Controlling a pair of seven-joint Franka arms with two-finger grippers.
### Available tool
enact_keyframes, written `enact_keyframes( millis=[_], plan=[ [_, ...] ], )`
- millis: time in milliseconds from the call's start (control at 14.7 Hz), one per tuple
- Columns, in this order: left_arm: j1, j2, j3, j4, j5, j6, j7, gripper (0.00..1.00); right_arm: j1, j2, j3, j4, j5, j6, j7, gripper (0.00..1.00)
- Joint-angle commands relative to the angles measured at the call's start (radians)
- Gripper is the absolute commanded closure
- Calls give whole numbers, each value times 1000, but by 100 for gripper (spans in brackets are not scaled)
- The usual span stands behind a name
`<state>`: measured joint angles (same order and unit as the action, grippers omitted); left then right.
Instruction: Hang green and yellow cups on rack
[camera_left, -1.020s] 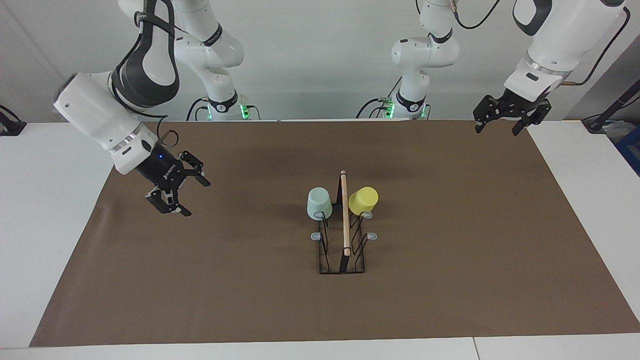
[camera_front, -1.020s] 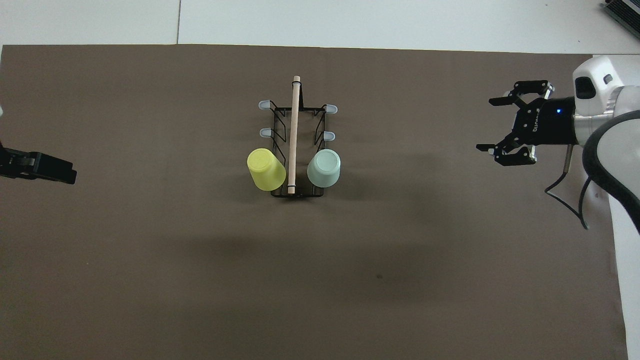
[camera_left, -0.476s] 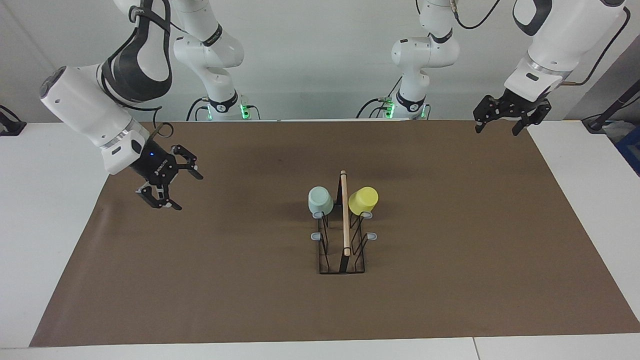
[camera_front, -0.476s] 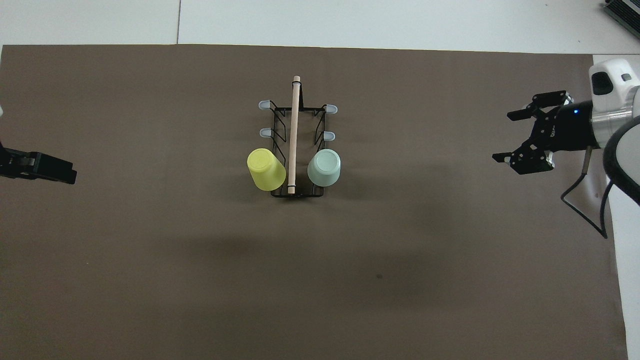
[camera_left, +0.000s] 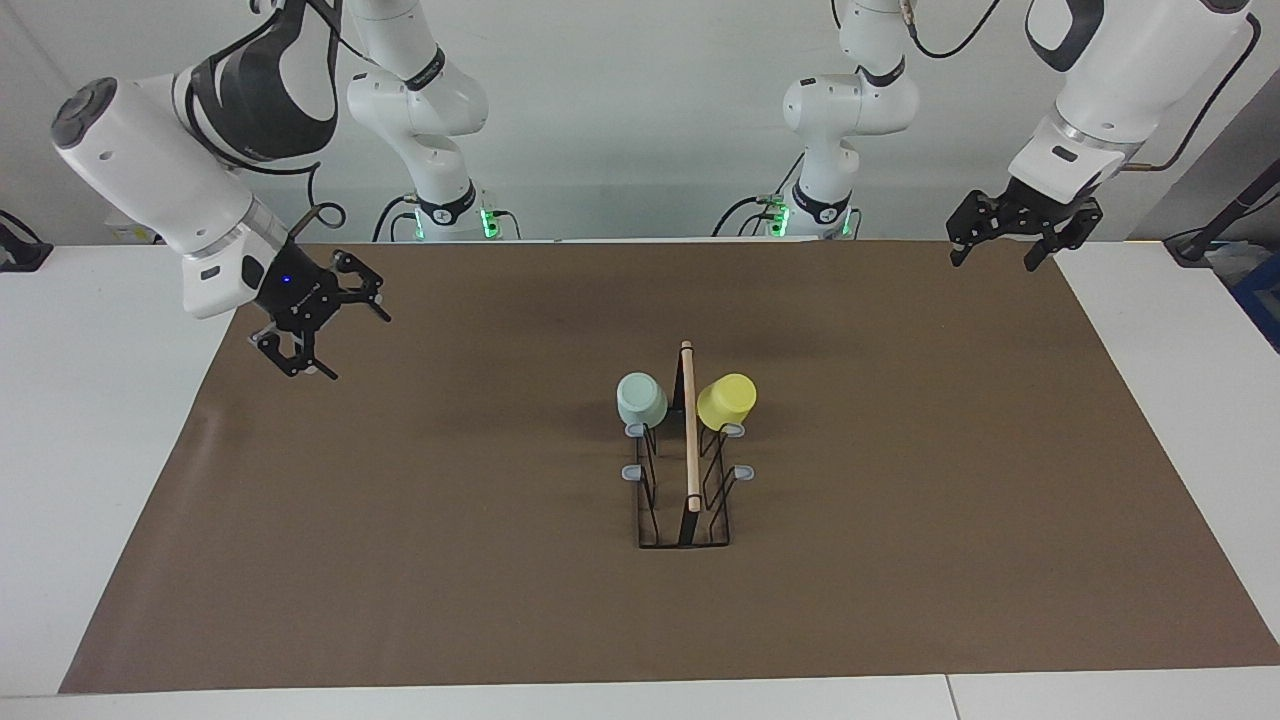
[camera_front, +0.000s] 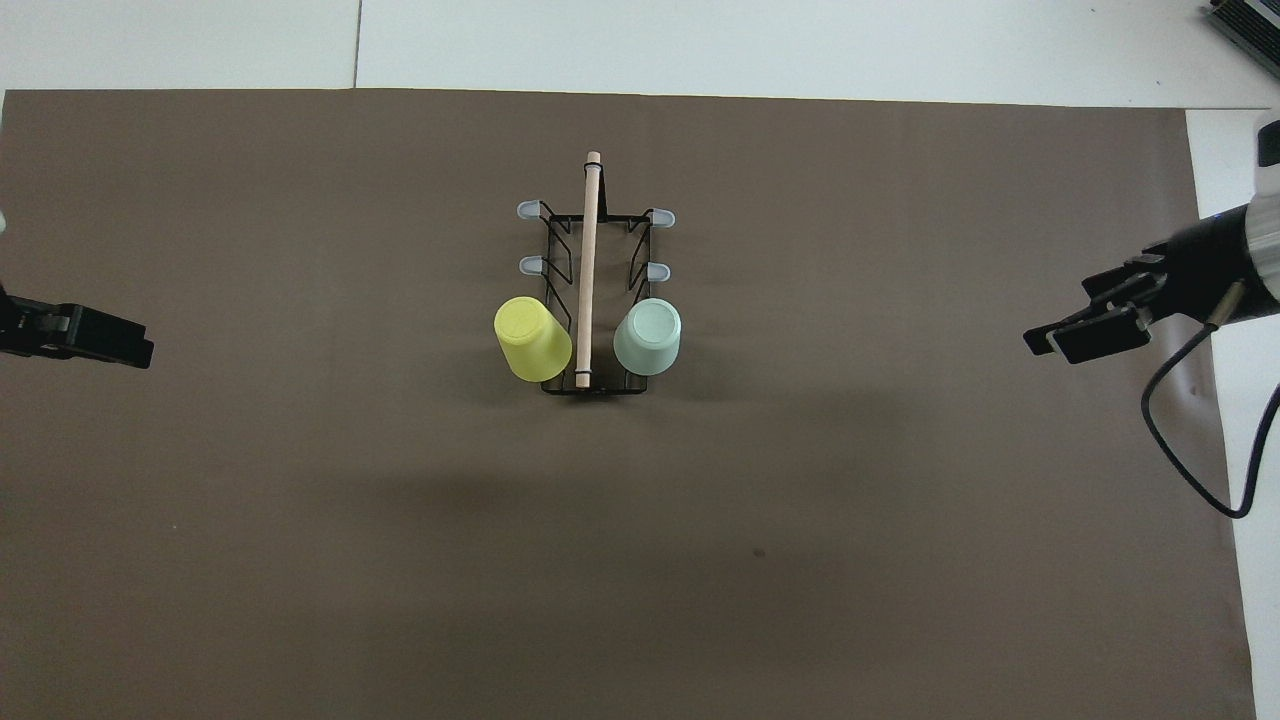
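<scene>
**Inspector:** Start with the desk (camera_left: 1150, 330). You have a white top with a brown mat (camera_left: 420, 560) over most of it, and the rack (camera_left: 686, 500) stands near the mat's middle. Its wooden rod (camera_left: 689, 430) runs from the robots' end toward the camera's end in the facing view, so the long axis points away from the robots.

**Operator:** And the 2 cups?

**Inspector:** Both hang upside down on the pair of prongs nearest the robots. The green cup (camera_left: 641, 399) sits on the side of the rod toward the right arm's end, the yellow cup (camera_left: 727, 401) on the side toward the left arm's end. 4 grey-tipped prongs stand bare. I judge the hanging done on what lies here.

**Operator:** Pincers?

**Inspector:** Your right pincer (camera_left: 318, 326) hangs in the air over the mat's edge at the right arm's end, jaws spread wide, nothing in them. Your left pincer (camera_left: 1010, 232) hangs over the mat's edge by its own base, jaws likewise wide and empty; that arm waits. Both are well apart from the rack.

**Operator:** If a cup needed reseating?

**Inspector:** Each cup lies inward along the desk from the pincer on its own side. You would take green with the right arm and yellow with the left, coming in square to the rod, never crossing it.
</scene>
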<state>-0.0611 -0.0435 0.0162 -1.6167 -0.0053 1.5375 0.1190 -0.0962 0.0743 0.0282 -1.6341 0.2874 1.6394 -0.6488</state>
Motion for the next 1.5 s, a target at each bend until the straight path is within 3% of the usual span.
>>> enact_keyframes(
  millis=[0,272,748,1020,1156,1292,1428],
  plan=[
    [-8,-15,7,-14,-2,-2,-7,0,21,5,15,23,-88,-23,163,0],
    [-8,-15,7,-14,-4,-2,-7,0,39,-16,13,23,-160,-59,384,0],
    [-6,-15,7,-14,-2,-2,-7,0,30,-36,9,8,-185,-62,373,0],
    [-8,-15,7,-14,-2,-2,-7,0,35,-94,2,33,-186,-127,399,0],
    [-6,-15,7,-14,-4,-2,-7,0,39,-131,1,30,-191,-148,457,0],
    [-6,-15,7,-14,-2,-2,-7,0,62,-133,-1,31,-220,-142,632,0],
    [-6,-15,7,-14,-2,-2,-7,0,102,-128,-11,22,-313,-89,641,0]
  ],
)
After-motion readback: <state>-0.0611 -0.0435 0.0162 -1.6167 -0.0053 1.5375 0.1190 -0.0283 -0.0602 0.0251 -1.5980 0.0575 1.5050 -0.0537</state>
